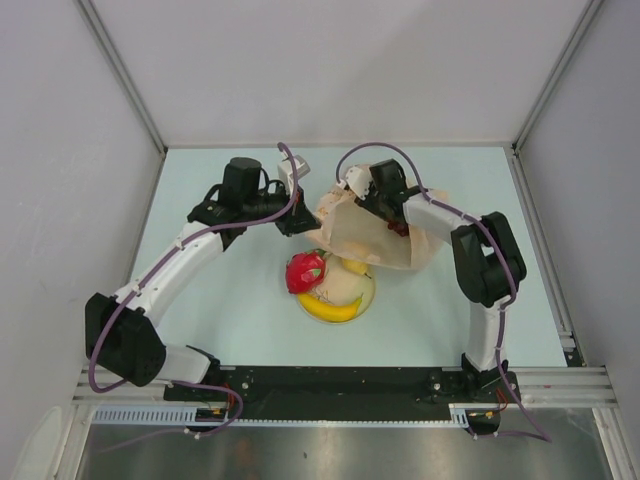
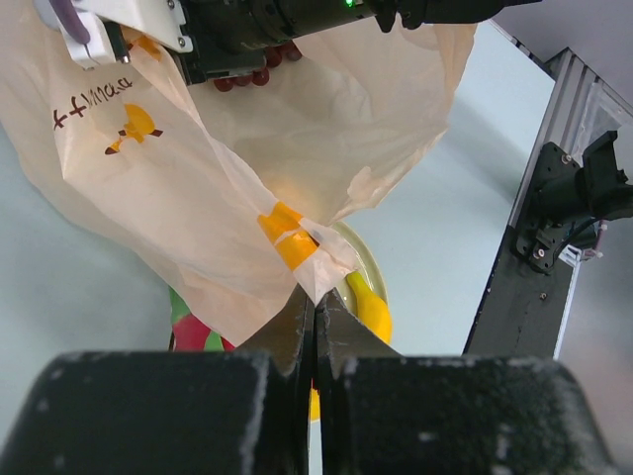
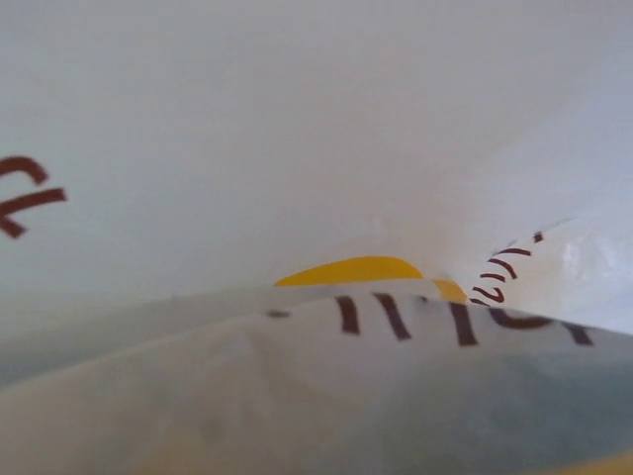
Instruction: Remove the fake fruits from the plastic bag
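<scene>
Firmly, plastic bag corner pinched between closed left fingers, banana below

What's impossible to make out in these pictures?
Top view: the right gripper tips are buried in plastic bag folds; open or shut, unclear.
Right wrist view: the bag fills the blurred frame, hiding that gripper's own fingers.
Left wrist view: the red fruit is mostly hidden behind the bag and the left gripper.
</scene>
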### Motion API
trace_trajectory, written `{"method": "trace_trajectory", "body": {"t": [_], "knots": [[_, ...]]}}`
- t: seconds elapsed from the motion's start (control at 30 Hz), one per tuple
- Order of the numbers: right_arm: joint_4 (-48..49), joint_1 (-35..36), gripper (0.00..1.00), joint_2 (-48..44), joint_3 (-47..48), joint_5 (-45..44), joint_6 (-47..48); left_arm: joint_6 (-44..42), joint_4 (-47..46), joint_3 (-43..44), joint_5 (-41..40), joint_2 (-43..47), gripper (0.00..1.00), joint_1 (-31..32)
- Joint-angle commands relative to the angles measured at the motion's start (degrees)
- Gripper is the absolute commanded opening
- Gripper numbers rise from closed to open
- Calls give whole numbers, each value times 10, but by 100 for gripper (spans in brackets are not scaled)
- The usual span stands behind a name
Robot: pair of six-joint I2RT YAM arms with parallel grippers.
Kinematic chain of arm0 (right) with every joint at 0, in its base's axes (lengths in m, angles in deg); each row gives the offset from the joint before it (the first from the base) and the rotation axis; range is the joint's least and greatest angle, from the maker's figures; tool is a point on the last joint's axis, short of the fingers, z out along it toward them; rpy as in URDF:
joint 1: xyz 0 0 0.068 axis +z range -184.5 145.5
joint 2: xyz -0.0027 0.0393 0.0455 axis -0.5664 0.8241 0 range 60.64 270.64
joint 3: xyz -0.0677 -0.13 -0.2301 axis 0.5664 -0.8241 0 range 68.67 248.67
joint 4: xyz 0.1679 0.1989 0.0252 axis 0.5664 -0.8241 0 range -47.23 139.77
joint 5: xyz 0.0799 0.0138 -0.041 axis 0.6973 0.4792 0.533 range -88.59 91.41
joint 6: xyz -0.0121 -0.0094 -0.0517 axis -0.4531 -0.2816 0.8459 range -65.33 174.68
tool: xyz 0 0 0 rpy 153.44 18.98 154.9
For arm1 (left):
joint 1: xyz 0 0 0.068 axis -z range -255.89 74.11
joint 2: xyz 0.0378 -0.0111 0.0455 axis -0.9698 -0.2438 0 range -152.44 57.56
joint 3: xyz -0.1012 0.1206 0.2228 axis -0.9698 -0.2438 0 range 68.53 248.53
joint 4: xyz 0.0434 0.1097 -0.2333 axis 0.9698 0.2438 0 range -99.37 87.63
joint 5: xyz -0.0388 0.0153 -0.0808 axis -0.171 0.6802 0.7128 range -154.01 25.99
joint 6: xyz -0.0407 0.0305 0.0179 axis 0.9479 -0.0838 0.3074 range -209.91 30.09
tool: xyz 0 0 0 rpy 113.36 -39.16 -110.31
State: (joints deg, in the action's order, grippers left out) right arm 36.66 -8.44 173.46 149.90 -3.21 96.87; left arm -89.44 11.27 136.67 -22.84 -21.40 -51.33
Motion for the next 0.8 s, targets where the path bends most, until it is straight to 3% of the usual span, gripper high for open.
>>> {"method": "trace_trajectory", "body": {"t": [0.0,0.3,0.4,0.5,0.77], "knots": [[-1,-6,38,17,18,-1,12,-10,-13,-4,11,23,0,-3],[-3,-22,28,31,17,3,27,-13,-11,-5,9,21,0,-3],[-7,-22,19,28,17,8,31,-13,-12,-4,8,17,0,-4],[-15,-21,0,20,16,19,38,-11,-13,-5,9,14,0,-3],[-95,1,0,-101,30,119,-11,-8,-16,-8,-4,10,0,-3]]}}
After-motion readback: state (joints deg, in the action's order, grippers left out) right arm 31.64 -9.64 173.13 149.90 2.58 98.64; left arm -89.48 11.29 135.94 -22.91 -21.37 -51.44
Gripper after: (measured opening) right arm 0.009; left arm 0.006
